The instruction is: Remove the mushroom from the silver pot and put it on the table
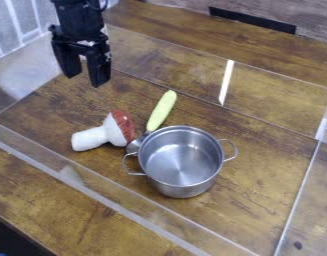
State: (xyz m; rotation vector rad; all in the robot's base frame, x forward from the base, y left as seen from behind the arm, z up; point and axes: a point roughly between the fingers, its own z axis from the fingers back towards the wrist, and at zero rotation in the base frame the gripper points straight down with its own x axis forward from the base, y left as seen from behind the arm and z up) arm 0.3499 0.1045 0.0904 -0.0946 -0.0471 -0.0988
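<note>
The mushroom (pixel 102 131) lies on its side on the table (pixel 246 215), white stem to the left and red-brown cap to the right, just left of the silver pot (pixel 181 160). Nothing is inside the pot, which stands upright with its two small handles showing. My gripper (pixel 84 68) hangs open above the table at the upper left, well above and behind the mushroom, with nothing between its black fingers.
A spoon with a yellow-green handle (pixel 160 109) lies between the mushroom and the pot, its metal bowl by the pot's rim. Clear acrylic walls (pixel 72 172) edge the tabletop, and a clear strip (pixel 226 82) stands at the back.
</note>
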